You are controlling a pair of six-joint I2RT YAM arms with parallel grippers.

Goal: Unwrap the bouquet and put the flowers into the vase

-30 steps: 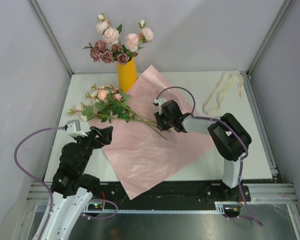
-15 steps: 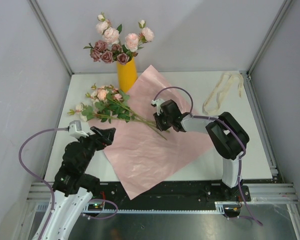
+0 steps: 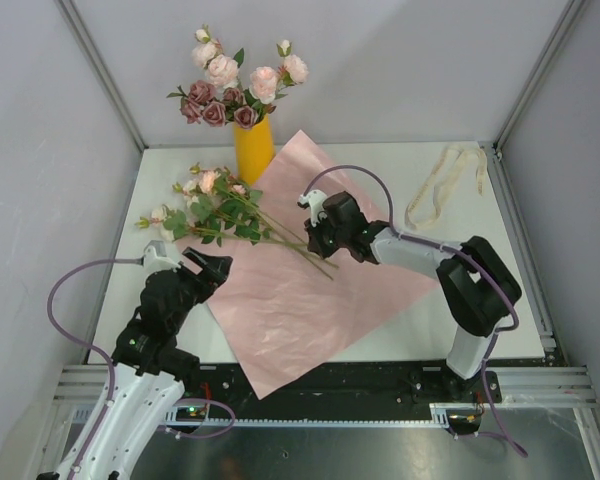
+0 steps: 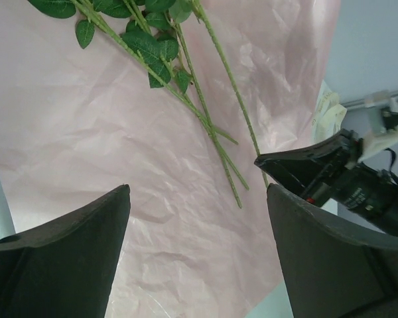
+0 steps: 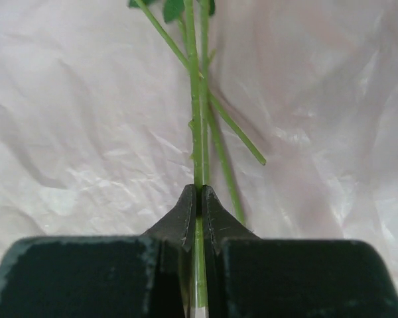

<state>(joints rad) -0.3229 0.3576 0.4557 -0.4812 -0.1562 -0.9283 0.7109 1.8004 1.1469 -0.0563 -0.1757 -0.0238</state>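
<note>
We see a white table (image 3: 500, 290) boxed in by plain pale grey panels: a back wall (image 3: 400, 60), a left wall (image 3: 30, 160) and a right wall (image 3: 585, 180). Where the panels meet, a left post (image 3: 98, 70) and a right post (image 3: 542, 70) of aluminium slant up from the table's far corners. Along the near edge we see a black strip (image 3: 380, 378), then a slotted aluminium rail (image 3: 320, 412), then a dull grey metal sheet (image 3: 330, 450). The light is soft and even, with faint shadows.
</note>
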